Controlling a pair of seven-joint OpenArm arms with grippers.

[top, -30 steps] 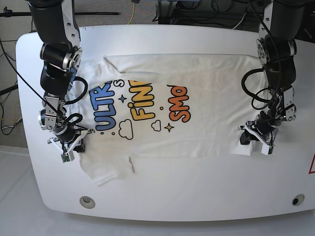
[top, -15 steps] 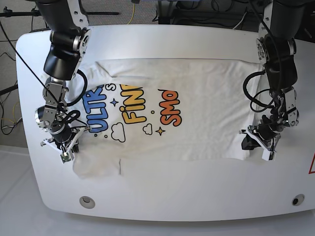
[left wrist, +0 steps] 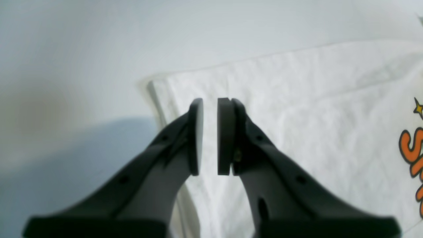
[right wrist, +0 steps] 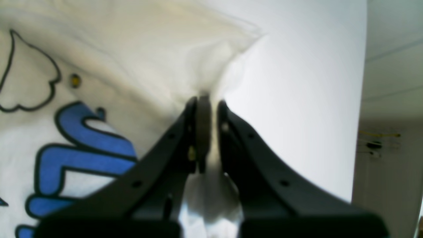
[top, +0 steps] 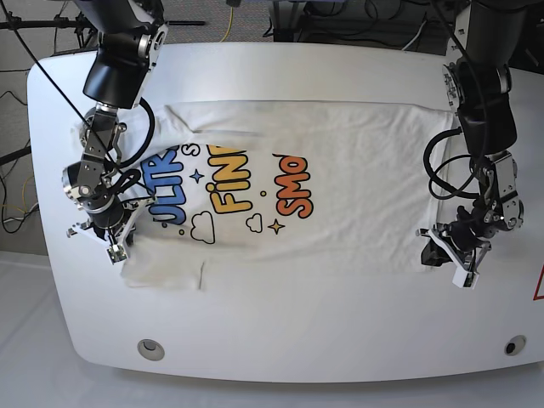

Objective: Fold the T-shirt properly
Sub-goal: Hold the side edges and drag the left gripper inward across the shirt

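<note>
The white T-shirt (top: 357, 161) lies spread print-up across the table, with "ULTRA", "FINE" and "SMOL" reading sideways. At the left of the base view my right gripper (top: 109, 245) sits at the shirt's sleeve end. The right wrist view shows this gripper (right wrist: 209, 99) shut on a bunched pinch of T-shirt (right wrist: 138, 59) next to the blue letters. My left gripper (top: 448, 255) hovers at the shirt's lower right hem corner. In the left wrist view it (left wrist: 210, 100) has its pads a narrow gap apart with nothing between them, above the plain T-shirt (left wrist: 297, 115).
The white table (top: 297, 323) has rounded corners and two round inserts near its front edge (top: 151, 348) (top: 512, 346). Cables and stands lie beyond the back edge (top: 340, 17). Both arms reach down from the back corners.
My right gripper has pulled the sleeve end left and outward, shifting the print leftward and flattening the cloth. My left gripper has drifted slightly toward the front edge.
</note>
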